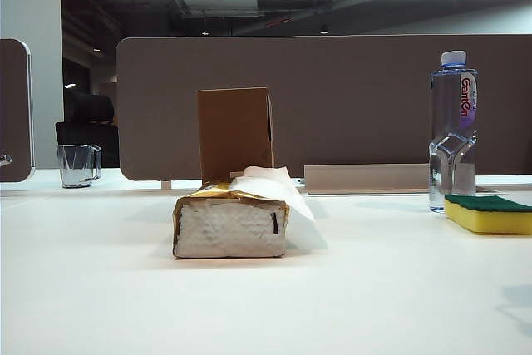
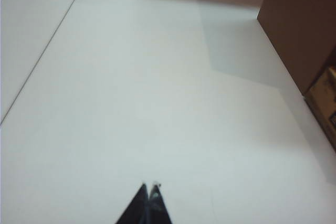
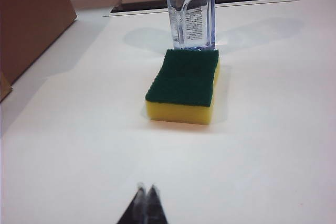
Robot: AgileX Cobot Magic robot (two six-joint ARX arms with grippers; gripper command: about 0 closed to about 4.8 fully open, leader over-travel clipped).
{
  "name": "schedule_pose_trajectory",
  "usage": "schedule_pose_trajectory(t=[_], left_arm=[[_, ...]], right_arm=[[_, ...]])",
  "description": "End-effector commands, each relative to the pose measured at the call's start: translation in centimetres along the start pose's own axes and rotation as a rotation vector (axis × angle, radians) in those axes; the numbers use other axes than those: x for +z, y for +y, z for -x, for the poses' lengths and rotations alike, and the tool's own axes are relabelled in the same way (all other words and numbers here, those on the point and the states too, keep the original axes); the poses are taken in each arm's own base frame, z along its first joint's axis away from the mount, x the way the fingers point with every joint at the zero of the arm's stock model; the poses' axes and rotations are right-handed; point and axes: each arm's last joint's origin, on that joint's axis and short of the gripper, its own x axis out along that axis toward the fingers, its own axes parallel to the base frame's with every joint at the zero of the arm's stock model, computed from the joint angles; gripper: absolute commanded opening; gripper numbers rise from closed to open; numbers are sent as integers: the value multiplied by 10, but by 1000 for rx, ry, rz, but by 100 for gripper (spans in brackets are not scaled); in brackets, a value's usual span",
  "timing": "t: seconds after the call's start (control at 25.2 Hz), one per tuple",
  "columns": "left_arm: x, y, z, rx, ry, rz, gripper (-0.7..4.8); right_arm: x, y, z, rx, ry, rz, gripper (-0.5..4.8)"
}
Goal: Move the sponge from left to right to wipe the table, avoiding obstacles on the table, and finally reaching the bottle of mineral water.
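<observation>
The yellow sponge [image 1: 489, 214] [image 3: 184, 86] with its dark green top lies flat on the white table [image 1: 100, 280], touching the foot of the bottle of mineral water [image 1: 453, 129] [image 3: 191, 11]. In mid-table lie the obstacles: a gold-wrapped tissue pack [image 1: 231, 220] and, behind it, an upright brown cardboard box [image 1: 235, 132] [image 2: 304, 19] [image 3: 29, 19]. My right gripper [image 3: 146, 188] is shut and empty, hanging well short of the sponge. Over bare table beside the box, my left gripper [image 2: 149, 185] is shut on nothing. Neither gripper shows in the exterior view.
A clear glass mug [image 1: 79, 165] stands at the far left of the table. Brown-grey divider panels [image 1: 349, 97] close off the back, with a low metal rail [image 1: 366, 178] along their base. A table seam [image 2: 47, 51] runs past the left gripper.
</observation>
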Motion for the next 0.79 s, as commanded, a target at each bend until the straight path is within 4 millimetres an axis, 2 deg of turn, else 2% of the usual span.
schedule_pose_trajectory(t=[0.04, 0.28, 0.79], left_arm=[[2, 0, -1, -4, -49, -27, -6], [-6, 1, -5, -2, -34, -86, -6], [-7, 1, -5, 2, -24, -109, -6]], right_arm=[[3, 0, 0, 6, -18, 39, -9], [-2, 0, 0, -2, 4, 64, -9], [-7, -1, 0, -7, 55, 68, -8]])
